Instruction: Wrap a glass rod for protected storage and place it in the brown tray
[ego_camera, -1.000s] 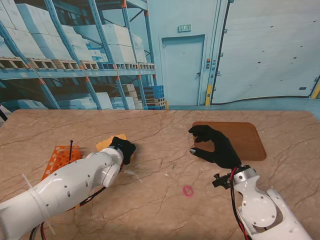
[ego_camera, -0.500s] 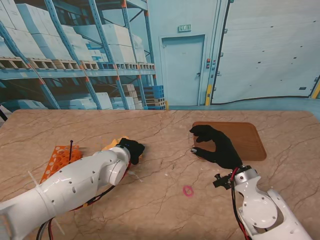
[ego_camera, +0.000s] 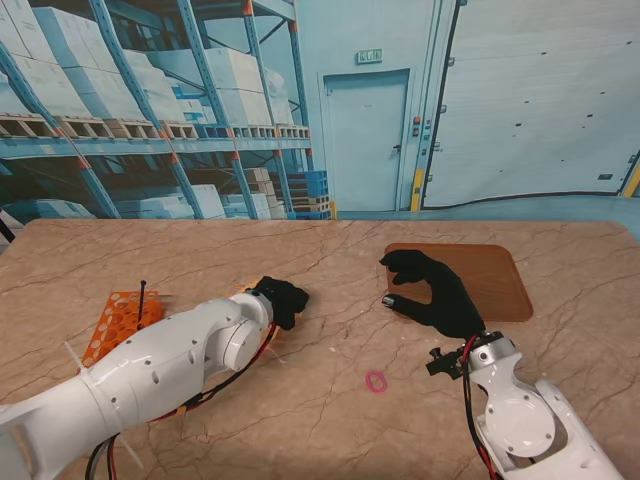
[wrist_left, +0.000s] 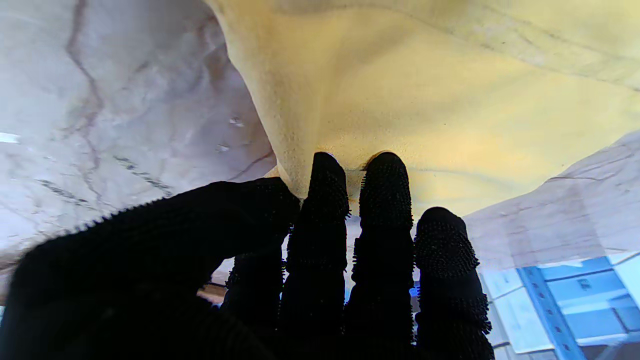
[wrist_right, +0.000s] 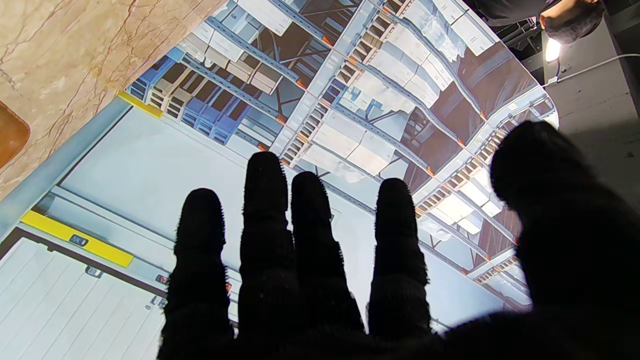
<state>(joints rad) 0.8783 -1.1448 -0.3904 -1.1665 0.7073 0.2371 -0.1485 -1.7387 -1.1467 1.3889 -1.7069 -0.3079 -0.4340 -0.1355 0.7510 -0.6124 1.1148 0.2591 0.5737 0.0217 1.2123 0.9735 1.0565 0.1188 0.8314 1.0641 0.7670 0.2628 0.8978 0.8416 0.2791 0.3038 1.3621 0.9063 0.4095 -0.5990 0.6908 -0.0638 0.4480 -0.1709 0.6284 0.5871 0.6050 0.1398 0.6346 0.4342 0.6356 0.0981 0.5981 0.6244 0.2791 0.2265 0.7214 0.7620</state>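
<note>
The left hand (ego_camera: 279, 299) is closed on the yellow wrap sheet (wrist_left: 425, 100); in the left wrist view its fingertips (wrist_left: 327, 172) and thumb pinch a raised fold of the sheet; the glass rod cannot be made out in any view. The right hand (ego_camera: 430, 290) holds nothing, fingers spread and slightly curled, hovering at the near left edge of the brown tray (ego_camera: 490, 275). Relative to the brown tray: the left hand lies well to its left, near the table's middle; the orange rack (ego_camera: 120, 318) sits farther left still; a small pink ring (ego_camera: 376, 381) lies on the marble table (ego_camera: 330, 420), nearer to the robot.
</note>
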